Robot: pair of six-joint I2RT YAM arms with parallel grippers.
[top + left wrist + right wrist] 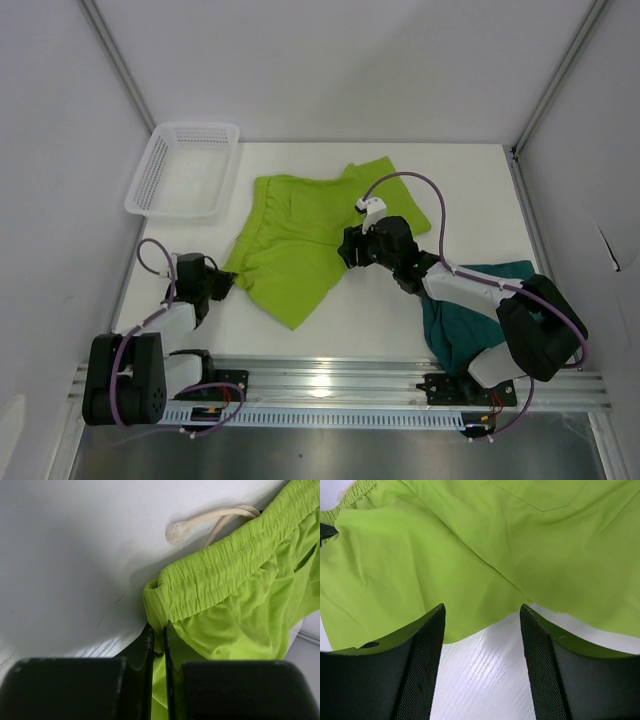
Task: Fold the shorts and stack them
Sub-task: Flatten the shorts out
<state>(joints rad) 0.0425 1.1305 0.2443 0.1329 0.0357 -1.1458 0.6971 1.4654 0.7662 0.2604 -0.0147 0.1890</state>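
White table [470,200] is seen bare beyond the right pincer [348,250], so room for a fold is judged enough. The lime shorts [300,235] are spread between both pincers: the waistband corner is pinched by the left pincer [157,635]; the right one is held open over the crotch, which should be gripped equally deep. The teal shorts [455,325] lie under the right arm, at the near edge.

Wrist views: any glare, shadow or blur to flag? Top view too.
Left wrist: lime shorts sharp, with a soft shadow beneath them on the table; left end effector dark and soft-edged up close. Right wrist: streaky glare on the table inside the open right end effector, fabric in focus. Top external: even light, bright reflection on the metal rail.
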